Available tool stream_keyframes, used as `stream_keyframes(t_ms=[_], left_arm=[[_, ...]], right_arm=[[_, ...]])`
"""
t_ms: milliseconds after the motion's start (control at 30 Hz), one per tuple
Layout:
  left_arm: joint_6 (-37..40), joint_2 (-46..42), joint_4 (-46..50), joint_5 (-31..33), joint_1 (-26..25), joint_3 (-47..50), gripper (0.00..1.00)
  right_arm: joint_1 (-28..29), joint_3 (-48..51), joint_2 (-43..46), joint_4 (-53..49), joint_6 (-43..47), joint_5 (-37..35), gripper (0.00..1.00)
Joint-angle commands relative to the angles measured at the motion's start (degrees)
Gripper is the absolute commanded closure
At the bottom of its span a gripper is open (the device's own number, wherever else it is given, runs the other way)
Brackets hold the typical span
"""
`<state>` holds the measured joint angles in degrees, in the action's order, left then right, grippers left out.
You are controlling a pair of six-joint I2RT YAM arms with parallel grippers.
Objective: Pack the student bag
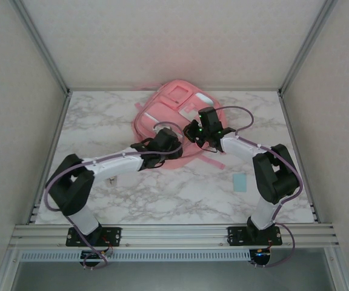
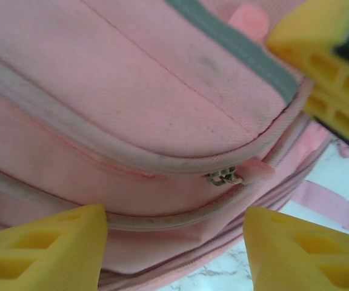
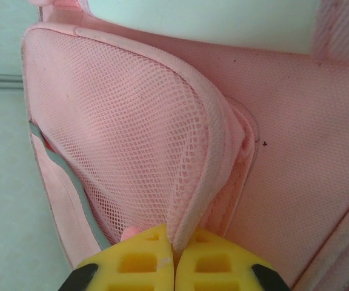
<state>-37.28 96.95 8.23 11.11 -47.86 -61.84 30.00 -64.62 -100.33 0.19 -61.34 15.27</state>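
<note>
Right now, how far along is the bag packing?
Done: the student bag lies on the table, both arms at it. In hand: right gripper shut on the mesh pocket rim; left gripper open around the zipper pull, not gripping. Remaining: a light-blue flat item sits outside the bag; whether anything is inside is hidden.

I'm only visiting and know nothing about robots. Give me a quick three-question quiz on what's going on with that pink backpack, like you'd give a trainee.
1. True or false: the right gripper is pinched shut on the mesh pocket of the student bag.
2. In the left wrist view, what lies just ahead of the gap between the open fingers of the left gripper? A: a zipper pull. B: a pencil. C: a bottle cap.
3. Fill in: the small flat rectangle on the table near the right arm is light ____.
Key: 1 true; 2 A; 3 blue.
</note>
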Motion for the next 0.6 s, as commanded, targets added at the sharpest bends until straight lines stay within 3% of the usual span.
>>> stream_keyframes(t_ms=[0,433,533,567], left_arm=[[-1.1,2.6,-4.0,3.3,-0.6,-3.5,0.38],[-6.6,10.0,-4.9,8.3,-0.6,-10.7,0.29],[-7.3,10.9,-4.0,9.8,-0.3,-10.5,0.35],[-7.6,10.9,-4.1,10.1,-0.2,-10.0,0.44]], right_arm=[[1.4,-2.3,0.0,3.1,-0.7,7.7,1.0],[1.3,-0.4,-0.3,5.2,-2.2,10.6,1.0],[1.1,-0.4,-0.1,5.4,-2.1,11.5,1.0],[1.0,-0.3,0.1,5.4,-1.8,11.6,1.0]])
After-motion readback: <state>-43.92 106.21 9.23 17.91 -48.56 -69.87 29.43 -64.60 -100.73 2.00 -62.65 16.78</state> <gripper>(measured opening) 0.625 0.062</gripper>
